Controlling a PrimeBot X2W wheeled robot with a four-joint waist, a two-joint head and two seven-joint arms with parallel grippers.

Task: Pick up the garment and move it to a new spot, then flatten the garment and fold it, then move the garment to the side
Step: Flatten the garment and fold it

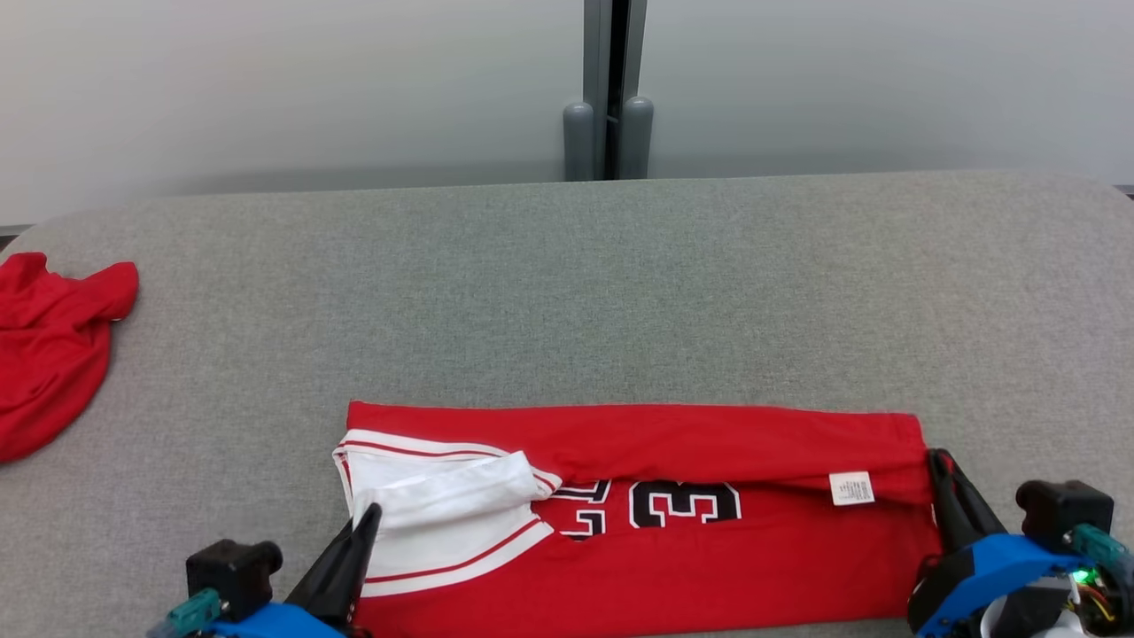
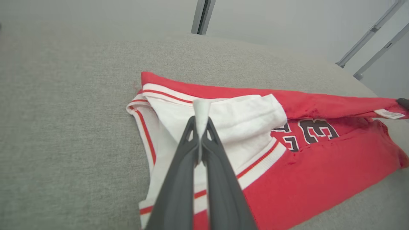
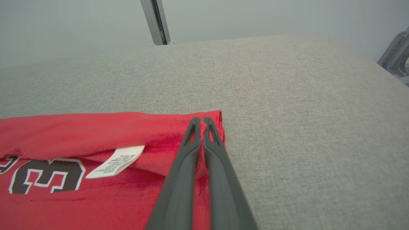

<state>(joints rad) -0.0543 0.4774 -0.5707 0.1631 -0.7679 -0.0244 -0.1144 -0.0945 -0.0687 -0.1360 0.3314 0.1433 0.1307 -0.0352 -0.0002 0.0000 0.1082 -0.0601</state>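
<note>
Left hand: fingers together, clamped on a small peak of white cloth at the sleeve end of the jersey. Right hand: fingers together at the red corner of the other end; red shows in the slit between them, so I read it as pinched. The jersey lies along the front edge of the desk, centre to right, its far band folded toward the near side. Risks: the left pinch holds only a little cloth and could slip under pull; uneven lifting would skew the fold; a one-layer grip on the right would let the band fall open. Unclear: how many layers the right hand holds. The flap and sleeve cover part of the number, the head view cuts off the near hem, and a second red cloth runs off the left edge.
</note>
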